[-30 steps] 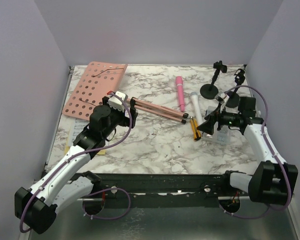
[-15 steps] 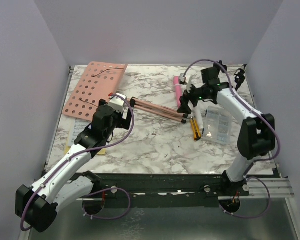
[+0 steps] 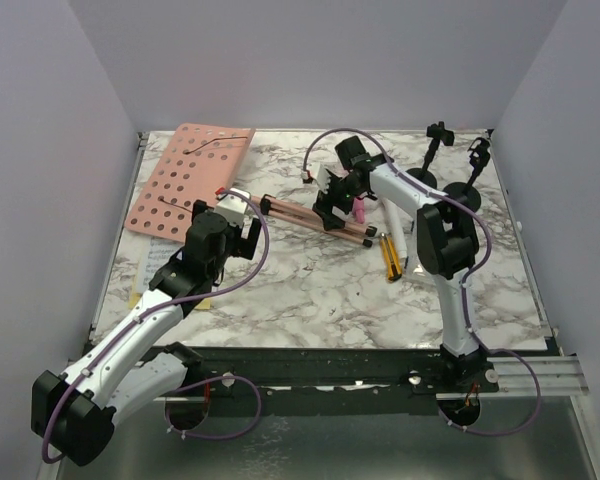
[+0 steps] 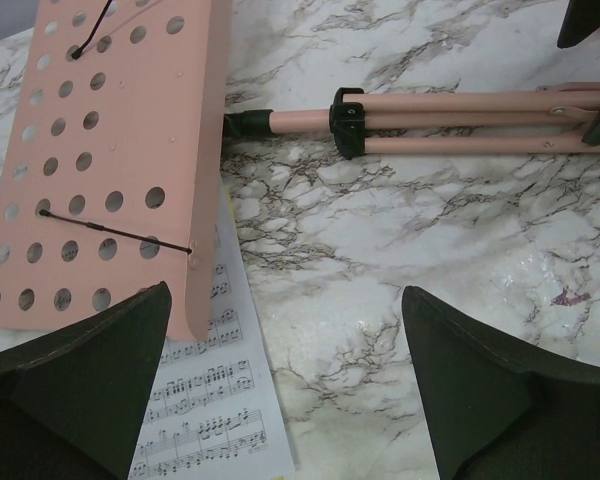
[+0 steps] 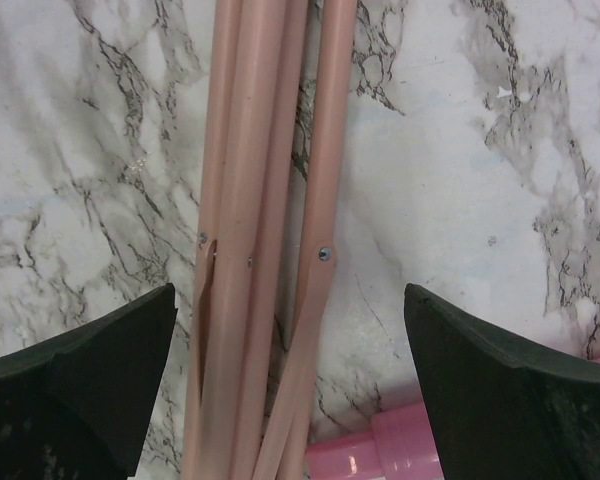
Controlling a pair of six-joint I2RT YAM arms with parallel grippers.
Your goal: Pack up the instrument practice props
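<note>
1. Worktop (image 3: 310, 290): white marble, grey-veined, with lilac walls (image 3: 310, 60) on three sides.
2. Rack (image 3: 185, 178): pink, lying flat at far left, with a page (image 4: 215, 410) partly beneath its edge.
3. Tripod (image 3: 315, 222): folded, lying mid-worktop.
4. Left end effector (image 4: 285, 300): spread, above the rack's edge.
5. Right end effector (image 5: 290, 290): spread, above the tripod legs.

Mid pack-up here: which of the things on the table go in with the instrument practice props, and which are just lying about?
Pack:
- pink perforated music rack on its pink tripod
- white sheet-music pages
- pink toy microphone
- grey-white toy microphone, partly hidden by the right arm
- two black round-based mic mounts

Leave:
- small yellow-and-black cutter
</note>
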